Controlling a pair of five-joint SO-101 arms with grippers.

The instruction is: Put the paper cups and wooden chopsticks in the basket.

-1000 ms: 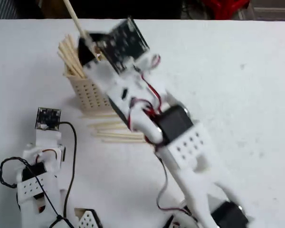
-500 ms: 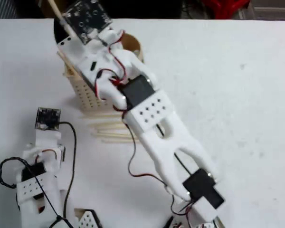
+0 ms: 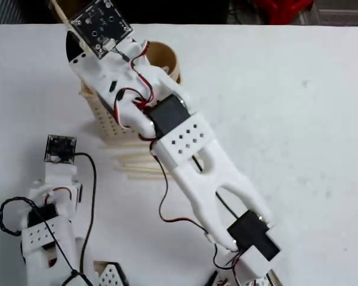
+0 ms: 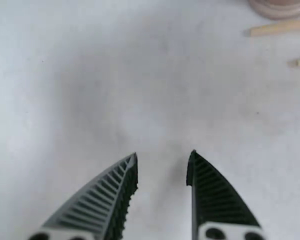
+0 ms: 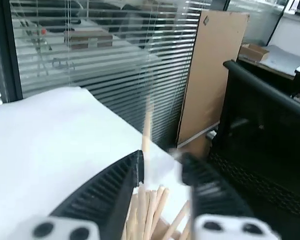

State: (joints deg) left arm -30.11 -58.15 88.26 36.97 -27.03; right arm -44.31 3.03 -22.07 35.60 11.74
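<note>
My right arm [image 3: 185,143] stretches across the table to the cream perforated basket [image 3: 107,119] at the back left. Its gripper [image 5: 161,156] hangs open above the basket. One wooden chopstick [image 5: 146,125] stands upright between the jaws, against one finger. Several chopsticks [image 5: 150,210] stand bundled in the basket below. A brown paper cup [image 3: 167,56] sits in the right part of the basket, partly behind the arm. More chopsticks [image 3: 137,165] lie flat on the table in front of the basket. My left gripper [image 4: 162,162] is open over bare table, near two chopstick ends [image 4: 280,27].
The left arm [image 3: 51,208] sits at the front left with its black cable looping beside it. A rounded tan object [image 4: 282,6] lies beyond the left gripper. The white table [image 3: 286,107] runs bare to the right. The table's far edge lies just behind the basket.
The right arm swung left and stretched out, carrying the chopstick from beside the basket to over it. The paper cup came into sight. The left arm stayed still.
</note>
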